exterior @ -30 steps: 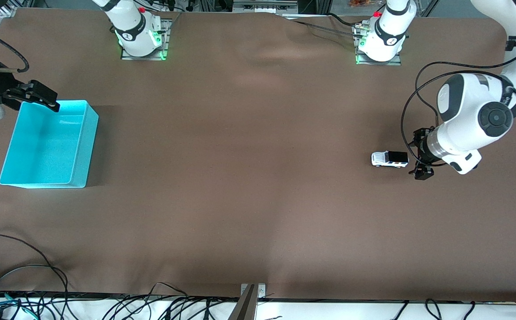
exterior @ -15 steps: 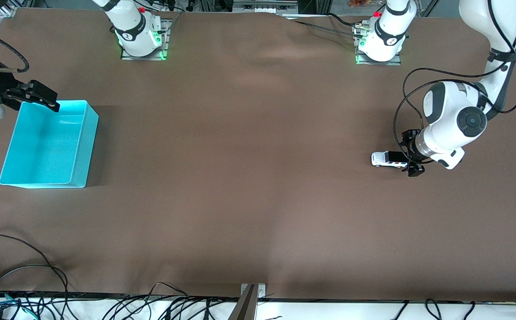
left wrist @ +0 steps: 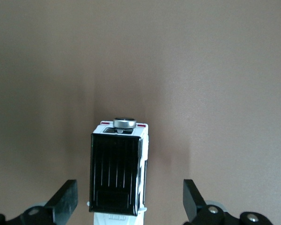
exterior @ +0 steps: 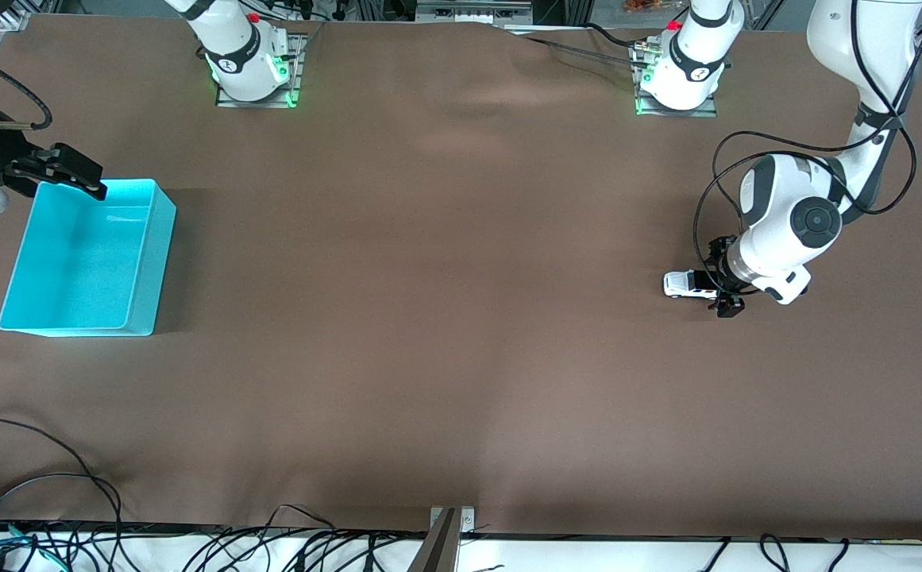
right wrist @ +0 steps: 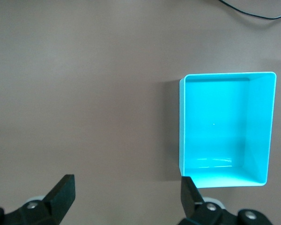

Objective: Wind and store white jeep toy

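The white jeep toy (exterior: 687,284) with a black roof stands on the brown table toward the left arm's end. In the left wrist view the jeep (left wrist: 117,173) shows its black roof and a spare wheel at its rear. My left gripper (exterior: 721,280) is open and low over the jeep's rear half, its fingers (left wrist: 65,202) on either side of the body with gaps. My right gripper (exterior: 63,171) is open and empty, waiting above the cyan bin's edge farthest from the front camera. The cyan bin (exterior: 147,262) is empty and also shows in the right wrist view (right wrist: 181,136).
The brown cloth covers the whole table (exterior: 445,318). Loose cables (exterior: 48,485) lie at the table's edge nearest the front camera. The arm bases (exterior: 254,71) stand along the edge farthest from it.
My left gripper has moved toward the right arm's end and now straddles the jeep's rear half. The jeep and the right arm have not moved.
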Available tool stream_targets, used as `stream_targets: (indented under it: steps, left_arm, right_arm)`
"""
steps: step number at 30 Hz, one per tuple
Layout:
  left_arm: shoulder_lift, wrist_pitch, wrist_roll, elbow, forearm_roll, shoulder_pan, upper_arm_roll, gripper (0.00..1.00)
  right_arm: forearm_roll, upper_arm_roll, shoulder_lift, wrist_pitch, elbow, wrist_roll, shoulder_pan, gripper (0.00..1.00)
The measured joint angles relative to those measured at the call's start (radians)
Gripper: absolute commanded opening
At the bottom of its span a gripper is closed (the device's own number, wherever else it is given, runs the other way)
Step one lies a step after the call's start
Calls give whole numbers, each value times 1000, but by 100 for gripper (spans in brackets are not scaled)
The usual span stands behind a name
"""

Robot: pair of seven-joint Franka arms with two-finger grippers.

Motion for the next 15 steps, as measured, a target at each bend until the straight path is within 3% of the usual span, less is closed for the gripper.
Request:
stream_targets:
  steps: [8, 12, 15]
  left_arm:
    - [11, 21, 0, -9, 5, 0, 0, 86]
    - [13, 56, 0, -34, 5, 0, 0, 74]
    - [13, 75, -1, -51, 5, 0, 0, 57]
  right_arm:
    - [0, 0, 0, 0, 0, 0, 0, 100]
    - [0, 0, 0, 0, 0, 0, 0, 100]
    - [0, 0, 0, 0, 0, 0, 0, 100]
